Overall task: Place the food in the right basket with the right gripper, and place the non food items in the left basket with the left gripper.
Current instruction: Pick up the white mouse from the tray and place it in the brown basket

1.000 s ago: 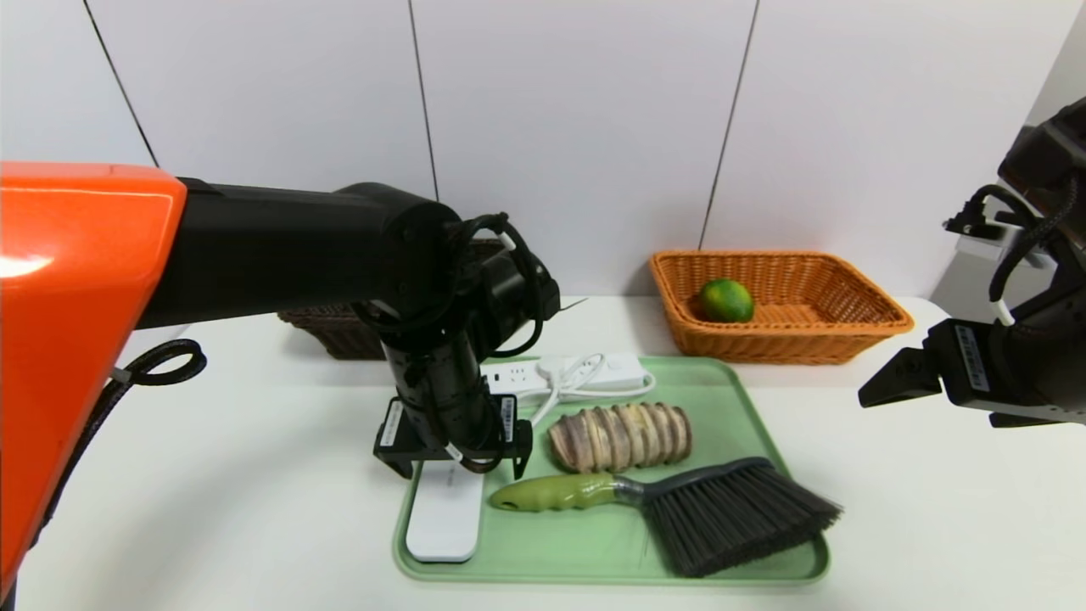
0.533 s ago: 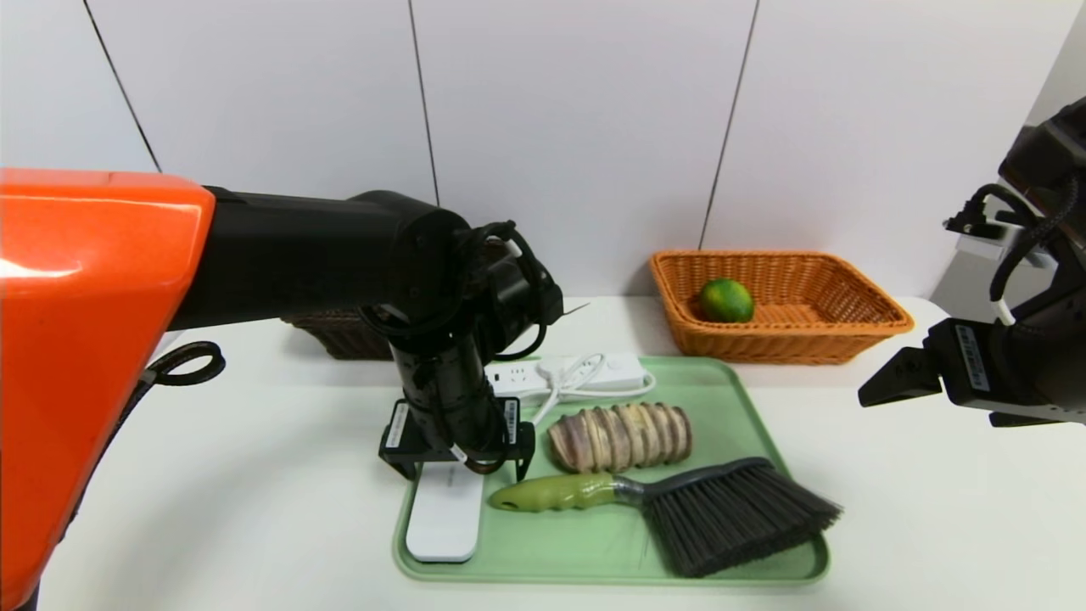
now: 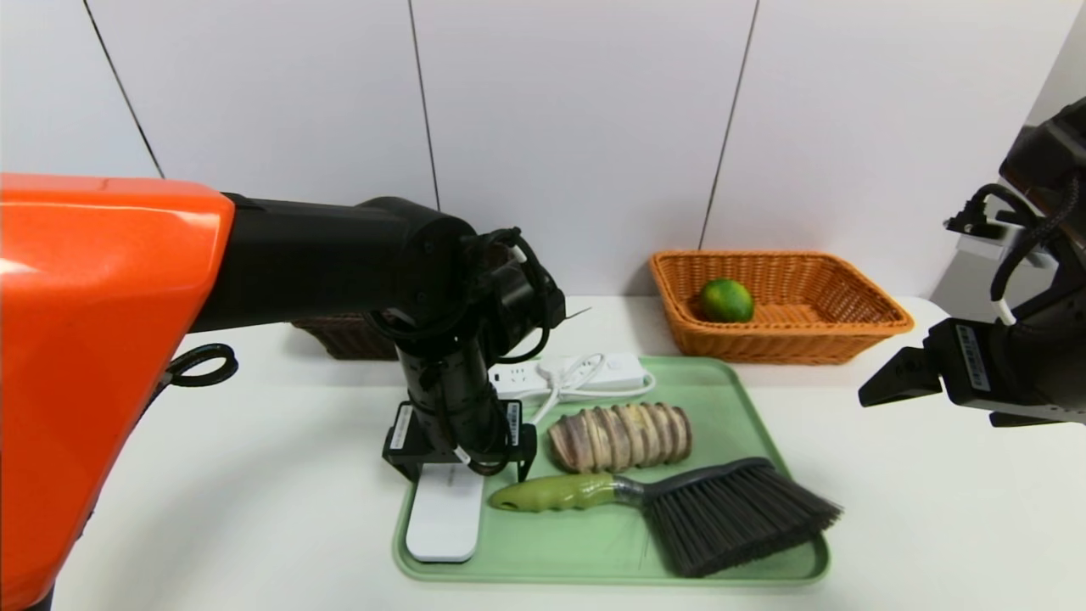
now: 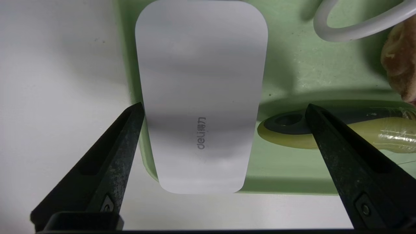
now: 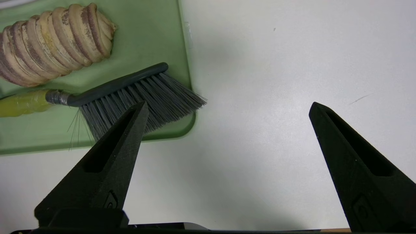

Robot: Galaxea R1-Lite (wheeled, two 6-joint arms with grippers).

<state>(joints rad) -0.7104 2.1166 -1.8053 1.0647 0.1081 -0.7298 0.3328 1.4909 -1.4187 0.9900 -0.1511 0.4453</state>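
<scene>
White table [image 3: 254, 509] under everything, wide and plain, with white wall panels [image 3: 577, 127] behind. On the left, the big orange shell [image 3: 93, 356] of the left arm, then its black forearm reaching to the middle of the table. On the table centre, a pale green tray [image 3: 747, 424] with rounded corners. At the back right, the orange woven basket [image 3: 848, 327], standing just behind the tray's far right corner, with the round green lime [image 3: 725, 299] inside, near its left wall. At the back left, the dark brown woven basket [image 3: 339, 335], mostly hidden behind the left arm. On the tray, at the near right, the brush [image 3: 679, 505], green handle to the left, dark bristles spreading past the tray's right rim. Behind the brush, touching nothing else, the ridged tan-brown bread roll [image 3: 619, 437]. Further back on the tray, the white power strip [image 3: 594, 373] with coiled cord on top. At the tray's left side, the flat white oblong case [image 3: 444, 522], lying lengthwise, its near end close to the tray's rim. Directly above the case's far part, the left gripper [image 4: 224, 109], pointing steeply down, fingers spread wide on both sides of the case, not closed on it; whether the tips touch it, impossible to tell. At the right edge, above bare table and well apart from the tray, the right gripper [image 5: 227, 107], also spread wide, holding nothing.
</scene>
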